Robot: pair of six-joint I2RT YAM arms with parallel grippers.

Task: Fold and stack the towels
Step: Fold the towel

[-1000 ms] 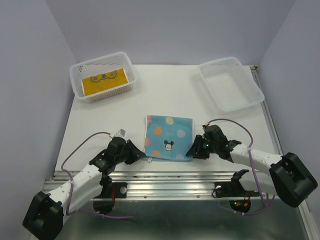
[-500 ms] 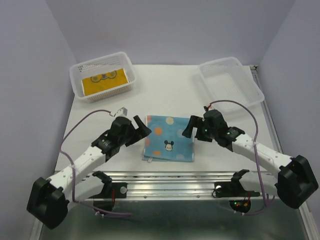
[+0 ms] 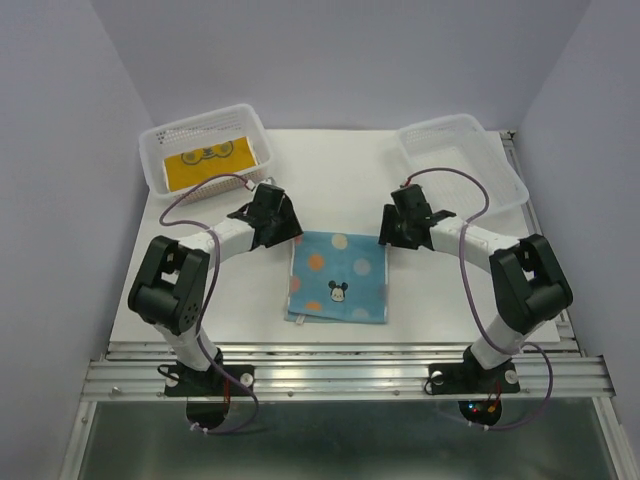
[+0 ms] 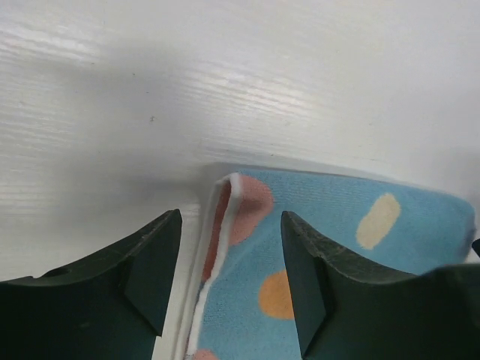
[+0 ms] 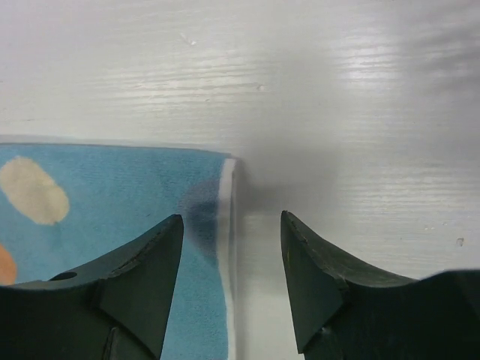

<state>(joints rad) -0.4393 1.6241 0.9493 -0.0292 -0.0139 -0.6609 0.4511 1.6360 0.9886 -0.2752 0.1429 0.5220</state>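
Shows the blue dotted towel (image 3: 338, 275) flat near the table's front edge, in the same spot as a second ago, when both claws sat low at its near hem. Places the left gripper (image 4: 231, 225) and right gripper (image 5: 232, 225) now at the far corners, spread apart, straddling a corner apiece and pinching nothing. Suggests a far-edge grasp in preparation, probably for a fold toward the front. Beyond, presents the white table (image 3: 340, 170), the left basket (image 3: 160, 140) with a mustard towel (image 3: 205, 160) inside, the right basket (image 3: 440, 128), then plain lavender walls (image 3: 330, 60).
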